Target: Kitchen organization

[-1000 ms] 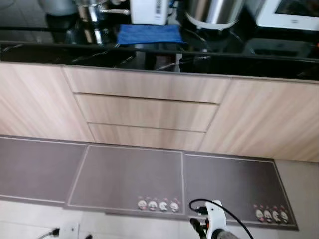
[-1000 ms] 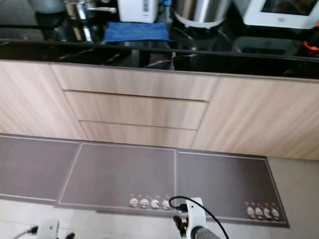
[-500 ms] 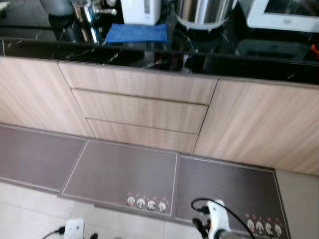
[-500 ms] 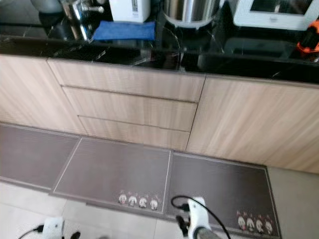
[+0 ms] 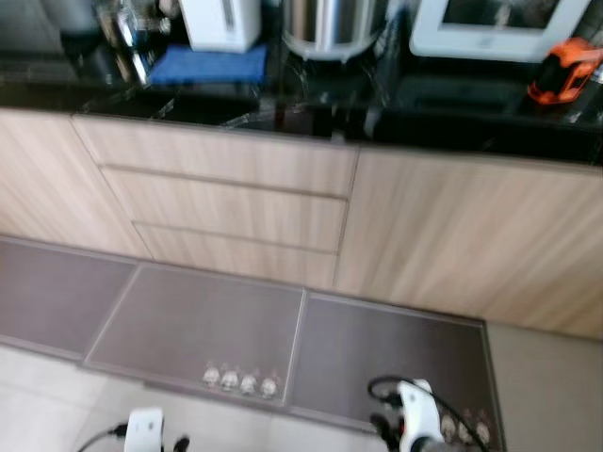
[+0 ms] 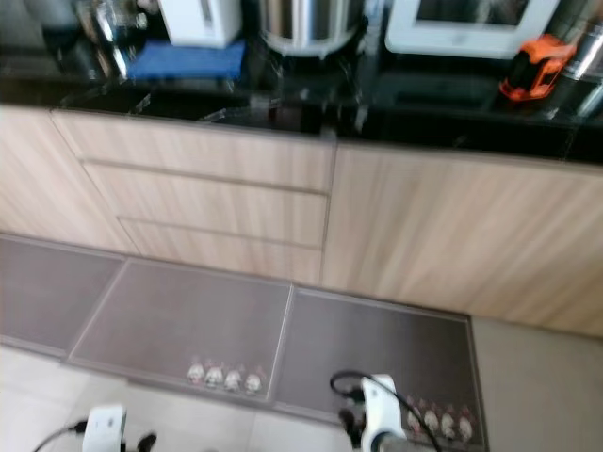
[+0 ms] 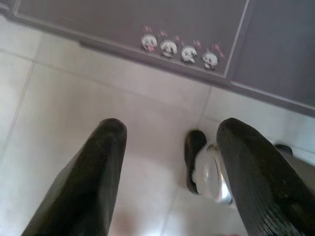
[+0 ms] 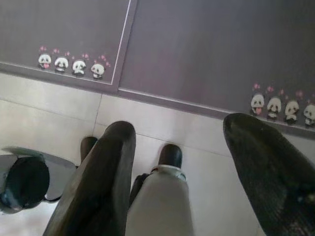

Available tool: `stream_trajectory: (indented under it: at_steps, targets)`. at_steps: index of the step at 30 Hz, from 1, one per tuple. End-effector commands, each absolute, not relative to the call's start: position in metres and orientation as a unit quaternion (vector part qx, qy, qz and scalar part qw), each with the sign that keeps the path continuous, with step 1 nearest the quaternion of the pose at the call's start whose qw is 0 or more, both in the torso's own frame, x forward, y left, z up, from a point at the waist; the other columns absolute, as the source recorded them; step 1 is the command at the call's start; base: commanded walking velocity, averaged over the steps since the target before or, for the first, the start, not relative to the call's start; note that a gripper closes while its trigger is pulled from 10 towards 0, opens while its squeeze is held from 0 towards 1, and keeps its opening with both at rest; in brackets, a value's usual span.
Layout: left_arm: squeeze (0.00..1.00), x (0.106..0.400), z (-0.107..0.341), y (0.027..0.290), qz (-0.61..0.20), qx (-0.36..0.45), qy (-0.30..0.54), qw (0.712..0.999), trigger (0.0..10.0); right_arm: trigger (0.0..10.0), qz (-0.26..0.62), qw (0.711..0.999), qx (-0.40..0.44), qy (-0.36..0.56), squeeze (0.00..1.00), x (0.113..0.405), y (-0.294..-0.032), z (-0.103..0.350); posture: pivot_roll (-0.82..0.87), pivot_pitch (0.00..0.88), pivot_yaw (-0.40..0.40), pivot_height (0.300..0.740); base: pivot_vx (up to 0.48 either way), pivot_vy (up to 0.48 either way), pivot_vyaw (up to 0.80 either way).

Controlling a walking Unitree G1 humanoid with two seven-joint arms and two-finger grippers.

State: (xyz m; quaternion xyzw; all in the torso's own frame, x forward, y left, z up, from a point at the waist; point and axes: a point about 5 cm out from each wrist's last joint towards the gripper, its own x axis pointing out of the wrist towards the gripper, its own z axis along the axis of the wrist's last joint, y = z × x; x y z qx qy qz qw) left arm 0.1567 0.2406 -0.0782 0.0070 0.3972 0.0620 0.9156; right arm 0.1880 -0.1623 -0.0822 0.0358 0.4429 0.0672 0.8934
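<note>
On the far left of the black countertop (image 5: pixel 188 104) stand blurred metal vessels (image 5: pixel 122 28). Next comes a white appliance (image 5: pixel 221 19) with a blue cloth (image 5: pixel 209 66) lying flat in front of it, long side running along the counter edge. Further right sits a steel pot (image 5: pixel 330 24), then a white microwave-like box (image 5: pixel 495 28), and at the far right an orange object (image 5: pixel 558 73), too blurred to name, tilted near the counter's front.

Below the counter, a stack of three wooden drawers (image 5: pixel 226 212) fills the left-centre, with a plain cabinet door (image 5: pixel 452 235) to its right. Grey floor mats (image 5: pixel 198 320) with small panda prints lie against the cabinet base.

The left gripper (image 7: pixel 170 172) hangs low over pale floor tiles (image 7: pixel 74 98), fingers spread apart and holding nothing. The right gripper (image 8: pixel 179 167) hangs likewise above the mat edge, fingers wide and empty, the robot's feet (image 8: pixel 170 155) showing beneath.

No single item is yet marked out for tidying; everything likely to be organised lies on the counter, ahead of and well above both hanging claws. The cloth and appliance lie toward the left arm's side, the orange object toward the right arm's. Both arms would probably need raising and the robot stepping closer before any reach.
</note>
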Motion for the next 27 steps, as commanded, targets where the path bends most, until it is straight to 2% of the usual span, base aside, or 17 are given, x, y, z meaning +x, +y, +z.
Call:
stream_trajectory:
  at_steps: [1,5,8,27]
  targets:
    - [0.0,0.1513,-0.08,0.2434,0.063,0.011,0.407,0.911,10.0,10.0,0.069,0.891,0.043,0.447,0.0,0.1848,-0.1581,-0.0841,0.04,0.118,0.012,0.74,0.0,-0.326,0.0]
    - [0.0,0.1505,-0.0805,0.2427,0.062,0.009,0.408,0.911,10.0,10.0,0.068,0.89,0.046,0.449,0.0,0.1847,-0.1579,-0.0843,0.04,0.119,0.012,0.74,0.0,-0.323,0.0]
    - [0.0,0.1504,-0.0806,0.2425,0.062,0.009,0.408,0.911,10.0,10.0,0.066,0.89,0.05,0.449,0.0,0.1849,-0.158,-0.0842,0.04,0.121,0.011,0.74,0.0,-0.326,-0.59]
    - [0.0,0.1512,-0.081,0.2397,0.065,0.004,0.405,0.912,10.0,10.0,0.073,0.89,0.037,0.448,0.0,0.1865,-0.1601,-0.0832,0.04,0.126,-0.003,0.74,0.0,-0.324,0.0]
